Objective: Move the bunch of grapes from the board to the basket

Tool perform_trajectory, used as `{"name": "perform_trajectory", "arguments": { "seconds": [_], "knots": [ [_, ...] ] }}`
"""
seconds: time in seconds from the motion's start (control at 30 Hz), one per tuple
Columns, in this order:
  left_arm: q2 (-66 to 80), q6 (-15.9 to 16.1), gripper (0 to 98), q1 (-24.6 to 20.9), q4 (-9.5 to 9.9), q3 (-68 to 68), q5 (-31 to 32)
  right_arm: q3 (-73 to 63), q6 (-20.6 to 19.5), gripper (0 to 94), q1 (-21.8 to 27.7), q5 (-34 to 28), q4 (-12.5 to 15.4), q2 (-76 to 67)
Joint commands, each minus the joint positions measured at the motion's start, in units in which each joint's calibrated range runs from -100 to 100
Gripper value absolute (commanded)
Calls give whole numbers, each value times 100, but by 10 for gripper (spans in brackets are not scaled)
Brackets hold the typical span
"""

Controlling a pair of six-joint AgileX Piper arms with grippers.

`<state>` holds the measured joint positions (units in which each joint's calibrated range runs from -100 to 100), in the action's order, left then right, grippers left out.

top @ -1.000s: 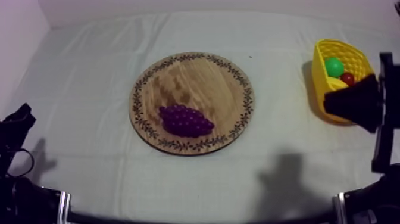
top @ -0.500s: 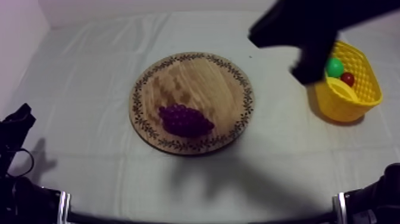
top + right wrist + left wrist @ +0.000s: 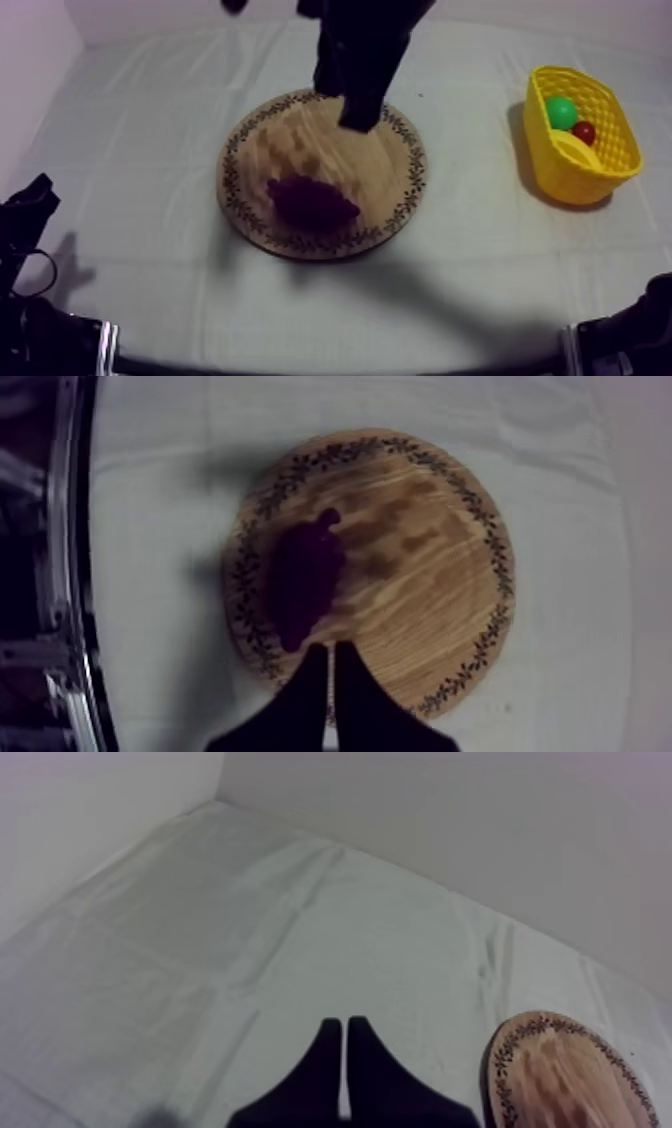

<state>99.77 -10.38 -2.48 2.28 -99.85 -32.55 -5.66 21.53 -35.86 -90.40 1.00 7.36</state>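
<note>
A dark purple bunch of grapes (image 3: 311,203) lies on the near half of the round wooden board (image 3: 385,172), in the arm's shadow. My right gripper (image 3: 358,120) hangs over the board's far part, apart from the grapes. In the right wrist view its fingers lie together as a narrow wedge (image 3: 331,648), shut on nothing, just short of the grapes (image 3: 303,584) on the board (image 3: 425,581). The yellow basket (image 3: 562,180) stands at the right side. My left gripper (image 3: 33,198) rests low at the left, also shut (image 3: 345,1022), well away from the board.
Inside the basket lie a green fruit (image 3: 561,112), a small red fruit (image 3: 584,132) and a yellow fruit (image 3: 570,150). The grey-white cloth (image 3: 150,130) spreads round the board. A wall runs along the table's far and left edges.
My right arm has swung left from beside the basket to above the board's far part. The grapes, basket and left arm have not moved.
</note>
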Motion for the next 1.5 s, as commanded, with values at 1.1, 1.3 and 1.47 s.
{"name": "perform_trajectory", "arguments": {
  "seconds": [1.1,1.3,1.47],
  "knots": [
    [-3,0,0,-1,-1,-4,-3,-617,-1488,15,-154,-491,-378,744],
    [-3,0,0,-1,-1,-4,-3,-673,-1433,53,-126,-471,-310,819],
    [-3,0,0,-1,-1,-4,-3,-630,-1433,218,-144,-459,-297,862]
  ]
}}
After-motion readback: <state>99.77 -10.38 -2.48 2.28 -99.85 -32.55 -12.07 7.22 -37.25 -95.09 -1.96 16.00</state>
